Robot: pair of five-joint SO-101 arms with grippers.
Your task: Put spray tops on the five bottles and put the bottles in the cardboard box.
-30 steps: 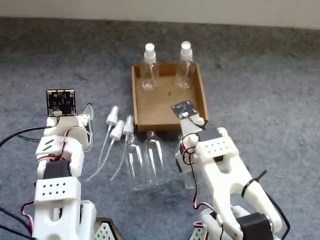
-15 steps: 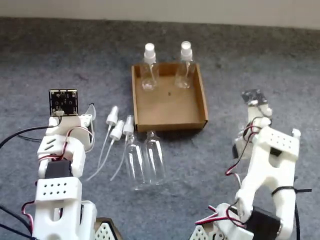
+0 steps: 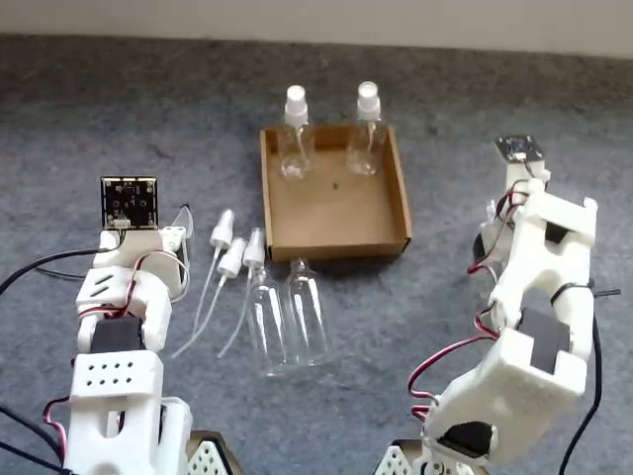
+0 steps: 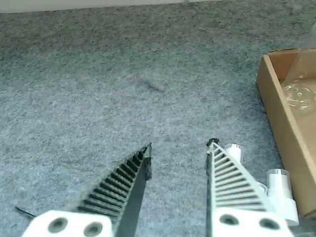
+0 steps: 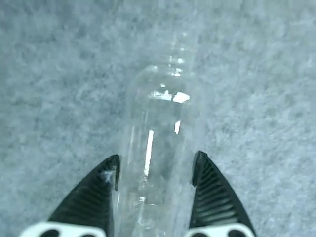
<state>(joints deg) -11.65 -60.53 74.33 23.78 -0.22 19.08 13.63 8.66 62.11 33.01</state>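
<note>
Across all the near and far ground, grey felt-like worktop (image 3: pixel 119 109). On its near edge, two white arms side by side: left arm (image 3: pixel 117 336) low and pointing away, right arm (image 3: pixel 539 297) standing high at the right side, well apart from the other things. Between the arms and farther back, cardboard box (image 3: pixel 336 247), shallow, open on top. Inside it, against the far wall, two clear bottles upright and apart from each other, left capped bottle (image 3: pixel 295 148) and right capped bottle (image 3: pixel 364 143), each with a white spray top on. Just before the near wall of the box, on the worktop, left lying bottle (image 3: pixel 265 322) and right lying bottle (image 3: pixel 307 312), parallel, side by side, necks bare and toward the box. In the right wrist view, held bottle (image 5: pixel 163 108), clear, between the fingers of right gripper (image 5: pixel 158 157); closed on both sides of its body, grey worktop behind. Cannot tell whether lifted or resting. Over bare worktop near the box, left gripper (image 4: pixel 178 145), partly open with nothing between the fingers. Smallest, three loose tops with long thin tubes, on the worktop between left arm and lying bottles: first spray top (image 3: pixel 222 230), second spray top (image 3: pixel 231 259), third spray top (image 3: pixel 254 247), the last just at the neck of the left lying bottle.
</note>
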